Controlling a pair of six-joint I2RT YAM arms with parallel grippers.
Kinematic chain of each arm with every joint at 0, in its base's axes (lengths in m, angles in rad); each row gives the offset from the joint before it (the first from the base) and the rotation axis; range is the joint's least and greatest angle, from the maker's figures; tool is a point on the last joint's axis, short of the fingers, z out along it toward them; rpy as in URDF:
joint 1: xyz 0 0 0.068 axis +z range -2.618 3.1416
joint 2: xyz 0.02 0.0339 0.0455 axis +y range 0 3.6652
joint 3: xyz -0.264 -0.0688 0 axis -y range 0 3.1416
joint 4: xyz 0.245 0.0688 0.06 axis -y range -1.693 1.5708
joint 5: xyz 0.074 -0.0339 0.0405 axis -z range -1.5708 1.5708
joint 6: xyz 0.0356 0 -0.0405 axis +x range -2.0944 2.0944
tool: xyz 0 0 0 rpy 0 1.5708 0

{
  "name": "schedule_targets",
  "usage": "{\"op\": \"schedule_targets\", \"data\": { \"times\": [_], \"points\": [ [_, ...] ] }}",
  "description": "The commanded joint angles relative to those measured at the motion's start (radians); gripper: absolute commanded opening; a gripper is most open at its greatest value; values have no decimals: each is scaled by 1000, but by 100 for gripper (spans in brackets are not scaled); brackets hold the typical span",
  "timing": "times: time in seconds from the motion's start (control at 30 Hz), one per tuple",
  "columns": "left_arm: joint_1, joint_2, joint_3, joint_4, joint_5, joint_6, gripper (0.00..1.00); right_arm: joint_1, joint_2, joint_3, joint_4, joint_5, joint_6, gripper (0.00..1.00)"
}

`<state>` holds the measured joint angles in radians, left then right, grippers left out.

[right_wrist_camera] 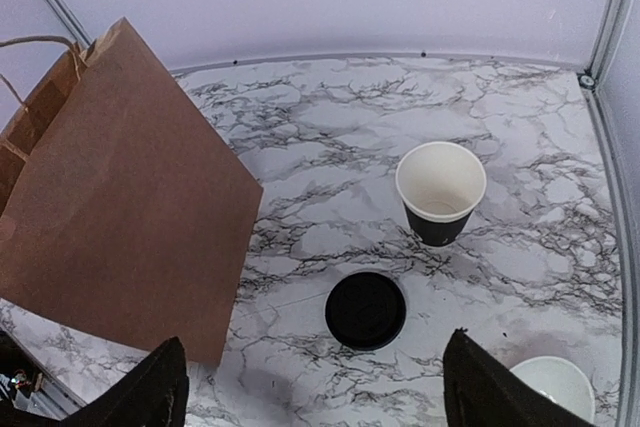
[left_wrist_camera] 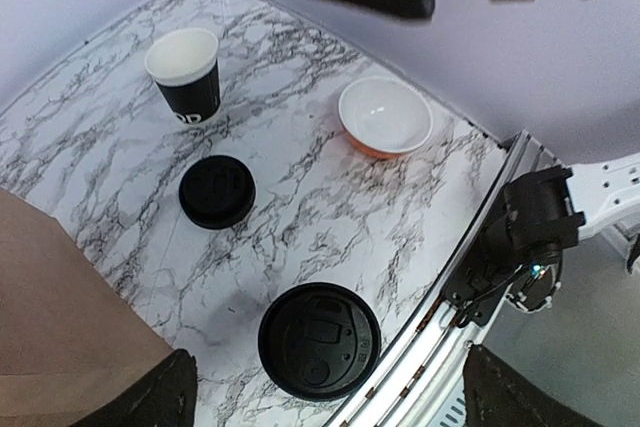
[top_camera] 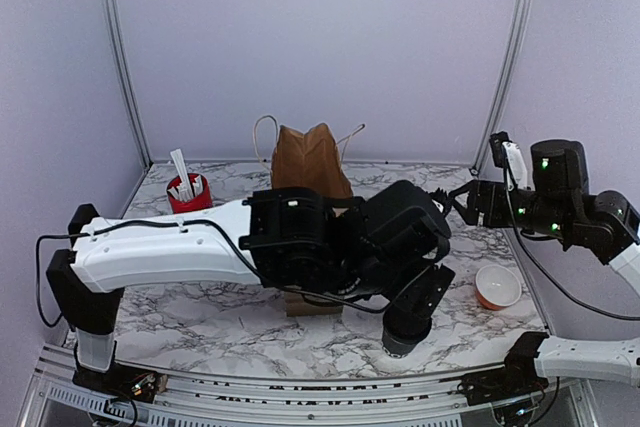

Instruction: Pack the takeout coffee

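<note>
Standing below left pincer point(left_wrist_camera: 330, 387), takeout coffee point(left_wrist_camera: 320, 342)

Lab booth: lilac walls point(top_camera: 320, 37), aluminium frame point(top_camera: 122, 57), marble-print tabletop point(top_camera: 200, 322).

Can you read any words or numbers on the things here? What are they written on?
White print low on the open black cup: too blurred to read.
Raised marks on the lid by the table edge: too small to read.
Raised marks on the loose lid: too small to read.
On the paper bag and the white bowl: no text shows.
So nothing here can be quoted.
</note>
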<state>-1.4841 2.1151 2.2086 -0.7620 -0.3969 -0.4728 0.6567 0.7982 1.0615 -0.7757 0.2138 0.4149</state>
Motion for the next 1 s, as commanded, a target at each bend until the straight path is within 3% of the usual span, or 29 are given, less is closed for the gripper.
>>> {"op": "schedule_targets", "data": {
  "times": [0.0,0.1,0.37,0.6,0.83,0.97],
  "points": [
    [21,-193,-90,76,-14,54,93,-8,3,26,-21,-75,-10,90],
    [38,-298,-178,112,-95,67,93,-8,20,35,-33,-86,-16,99],
    [88,-612,-435,236,-187,90,99,-1,61,20,-56,-185,54,100],
    [269,-900,-746,382,-103,7,99,105,86,20,-141,-132,153,100],
    [413,-1042,-860,366,-82,-39,99,233,129,46,-262,-111,276,99],
    [521,-1065,-876,315,-3,-82,99,283,135,53,-335,-107,336,98]
  ]
}}
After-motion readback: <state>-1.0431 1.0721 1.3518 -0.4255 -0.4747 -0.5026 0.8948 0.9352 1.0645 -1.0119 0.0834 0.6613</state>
